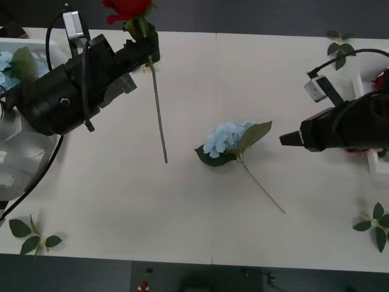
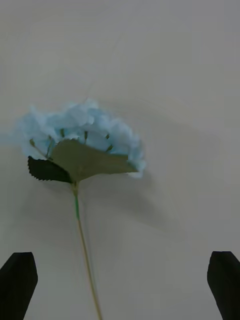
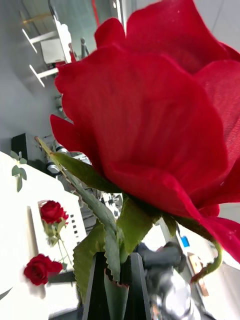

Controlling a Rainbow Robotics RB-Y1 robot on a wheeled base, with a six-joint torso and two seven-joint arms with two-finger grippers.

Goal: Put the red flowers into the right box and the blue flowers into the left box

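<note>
My left hand (image 1: pixel 144 44) pinches a red rose (image 1: pixel 127 9) just under the bloom, stem dangling. Right hand (image 1: pixel 285 139) spread wide near the blue flower (image 1: pixel 226 139) lying mid-desk (image 1: pixel 121 194); light, floppy, so I'd grip its thin stem.

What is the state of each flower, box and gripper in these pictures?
left gripper: shut on the red rose, raised over the table's far edge.
red rose: held, stem hanging down.
blue flower: lying loose mid-table.
right gripper: open, facing the blue flower.
left box: holds blue flowers.
right box: holds two roses.
</note>
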